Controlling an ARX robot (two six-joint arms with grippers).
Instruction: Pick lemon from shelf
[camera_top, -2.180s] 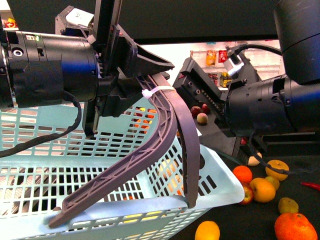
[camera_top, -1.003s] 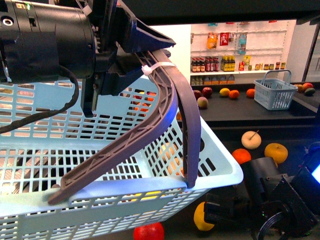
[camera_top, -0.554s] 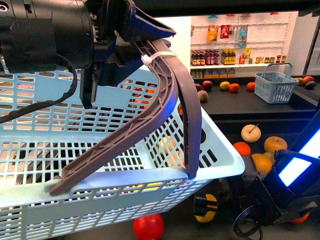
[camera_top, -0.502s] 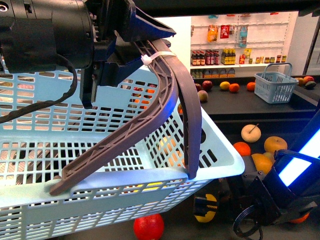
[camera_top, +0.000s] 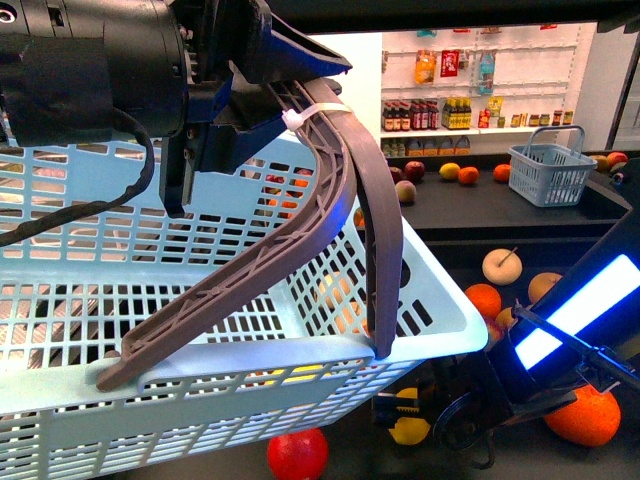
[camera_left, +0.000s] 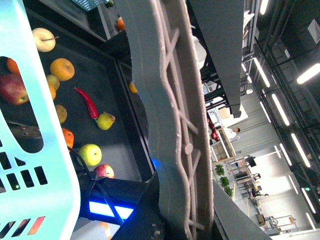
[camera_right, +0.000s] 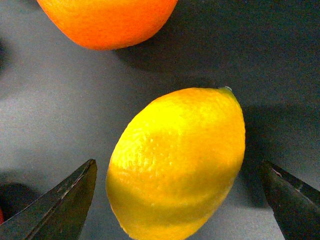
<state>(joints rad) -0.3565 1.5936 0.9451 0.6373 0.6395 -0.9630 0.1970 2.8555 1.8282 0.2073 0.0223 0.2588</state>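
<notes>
The right arm (camera_top: 565, 325) has been swung down from in front of the far shelves (camera_top: 470, 110) to the lower tray of the shelf (camera_top: 500, 225), and the right gripper (camera_right: 177, 167) has been set around the lemon (camera_right: 175, 160) (one finger seen on either side, not touching). The basket (camera_top: 440, 322) has been held still.

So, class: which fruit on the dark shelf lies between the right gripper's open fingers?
The lemon, the yellow oval one. It lies inside the open right gripper, with both fingers clear of it. The orange lies beyond them.
</notes>
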